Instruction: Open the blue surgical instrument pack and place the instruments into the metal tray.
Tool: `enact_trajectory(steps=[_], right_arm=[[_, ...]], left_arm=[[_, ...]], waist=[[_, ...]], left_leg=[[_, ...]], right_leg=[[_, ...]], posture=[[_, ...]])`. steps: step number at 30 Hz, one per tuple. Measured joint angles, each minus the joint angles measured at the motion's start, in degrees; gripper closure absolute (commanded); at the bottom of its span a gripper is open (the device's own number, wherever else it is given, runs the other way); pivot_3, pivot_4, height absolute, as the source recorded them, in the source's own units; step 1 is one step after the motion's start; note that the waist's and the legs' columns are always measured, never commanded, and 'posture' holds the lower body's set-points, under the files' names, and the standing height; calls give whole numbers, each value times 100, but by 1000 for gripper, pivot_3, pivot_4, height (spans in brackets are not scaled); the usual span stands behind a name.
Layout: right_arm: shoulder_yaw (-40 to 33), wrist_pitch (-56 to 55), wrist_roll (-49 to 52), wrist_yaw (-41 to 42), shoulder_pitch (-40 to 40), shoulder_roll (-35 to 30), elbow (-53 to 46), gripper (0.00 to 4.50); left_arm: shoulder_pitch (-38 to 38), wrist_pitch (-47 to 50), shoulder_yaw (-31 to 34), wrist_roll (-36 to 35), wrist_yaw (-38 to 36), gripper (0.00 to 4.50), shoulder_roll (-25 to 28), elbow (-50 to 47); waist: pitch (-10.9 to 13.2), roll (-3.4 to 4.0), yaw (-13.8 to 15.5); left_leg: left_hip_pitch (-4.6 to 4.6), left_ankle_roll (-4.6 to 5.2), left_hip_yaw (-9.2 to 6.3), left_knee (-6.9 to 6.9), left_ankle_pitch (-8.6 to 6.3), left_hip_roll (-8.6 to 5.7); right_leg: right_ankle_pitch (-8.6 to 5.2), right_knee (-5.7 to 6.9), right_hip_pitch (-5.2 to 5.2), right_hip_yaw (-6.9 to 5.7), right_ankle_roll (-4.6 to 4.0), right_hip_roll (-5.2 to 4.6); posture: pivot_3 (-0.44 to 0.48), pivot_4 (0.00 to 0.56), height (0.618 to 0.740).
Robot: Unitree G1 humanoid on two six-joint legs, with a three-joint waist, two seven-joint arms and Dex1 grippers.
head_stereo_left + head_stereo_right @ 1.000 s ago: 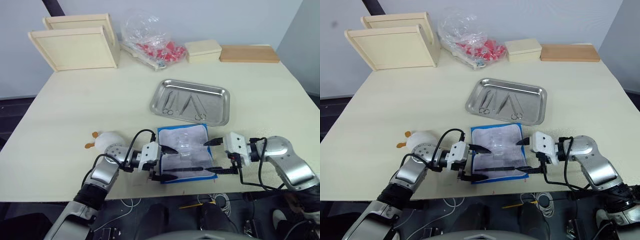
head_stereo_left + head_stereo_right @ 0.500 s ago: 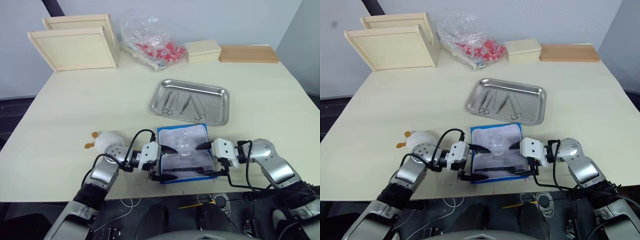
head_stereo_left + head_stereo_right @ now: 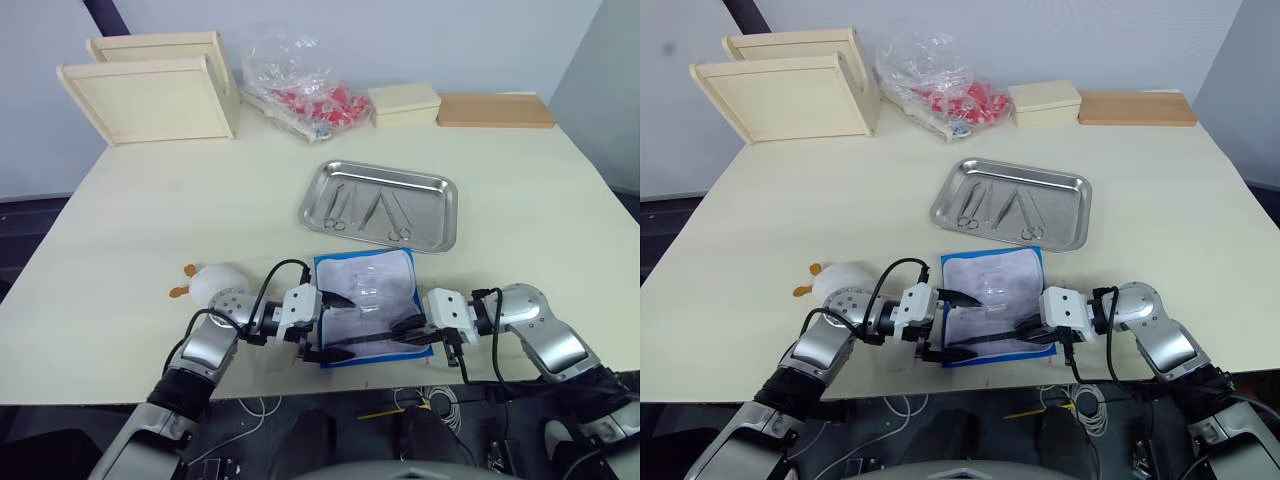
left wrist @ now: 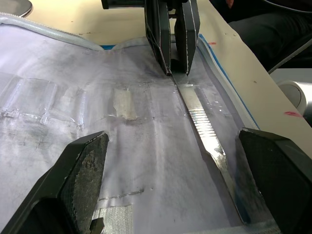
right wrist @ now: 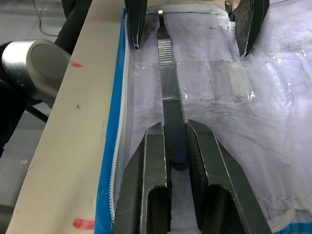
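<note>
The right gripper (image 5: 176,161) has its two black fingers pinched narrow around one end of a flat, thin grey metal handle (image 5: 167,83) with a ridged grip, the last tool lying in the opened pack. The grip sits at the very end of the handle, probably so the tool can be drawn lengthwise out from under its clear pocket rather than lifted through it.

Facing it, the left gripper (image 4: 170,161) stands spread wide, one black finger (image 4: 83,170) on each side of the same handle, both resting low on the whitish panel. That straddling stance looks meant to pin the fabric flat so the pack does not slide or lift while the tool is pulled.

The blue surgical instrument pack (image 3: 366,305), a blue-bordered whitish panel with clear pockets, lies unfolded at the near edge of the pale wooden table (image 3: 150,220), between the two grippers. Just beyond it sits the shallow stainless steel tray (image 3: 448,215) with a rolled rim, already holding several thin dark instruments (image 3: 368,208), so the task seems nearly finished.

A white rounded toy with orange parts (image 3: 212,281) rests beside the left arm, well clear of the work.
</note>
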Motion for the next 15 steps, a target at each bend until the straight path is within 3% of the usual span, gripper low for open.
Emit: enact_trajectory(steps=[15], right_arm=[[-52, -128, -250, -175, 49, -365, -532, 4489]], left_arm=[[-19, 0, 0, 5, 18, 0, -22, 15]], waist=[[7, 5, 6]], left_leg=[[21, 0, -1, -2, 0, 1]], right_leg=[[-1, -1, 19, 0, 0, -2]], posture=[[0, 150, 740]])
